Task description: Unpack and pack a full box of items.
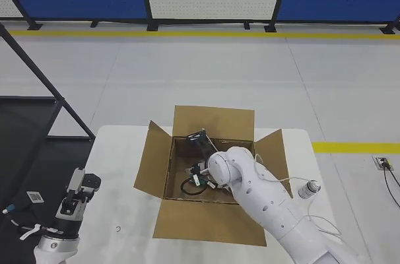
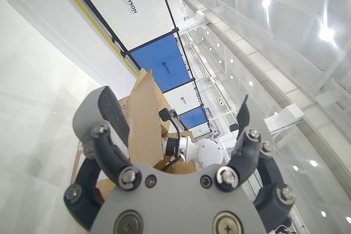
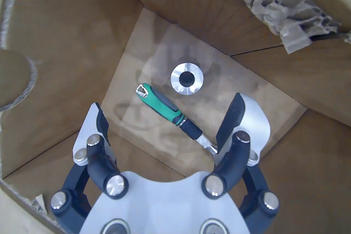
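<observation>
A corrugated cardboard box (image 1: 213, 122) stands at the centre of the top view on a smooth white table (image 1: 121, 171), all four flaps splayed outward. One torn flap edge shows its fluted core in the right wrist view. The right arm comes in from the lower right of the top view and dips into the box, covering much of the floor there.

The right wrist view supplies what that arm hides. The right gripper (image 3: 167, 104) has its ribbed black pads spread wide and holds nothing. It hangs over a green-handled tool (image 3: 161, 106) with black grip inlays and a bright metal shaft, whose tip is cut off behind one finger. Just beside the tool lies a metal ring (image 3: 187, 78) – flat, shiny, dark-holed.

A dark object (image 1: 200, 140) near the box's far wall is hard to make out. The left gripper (image 1: 80, 183), at the lower left, is wide open and empty, pointing upward. A small bottle (image 1: 309, 189) stands right of the box.
</observation>
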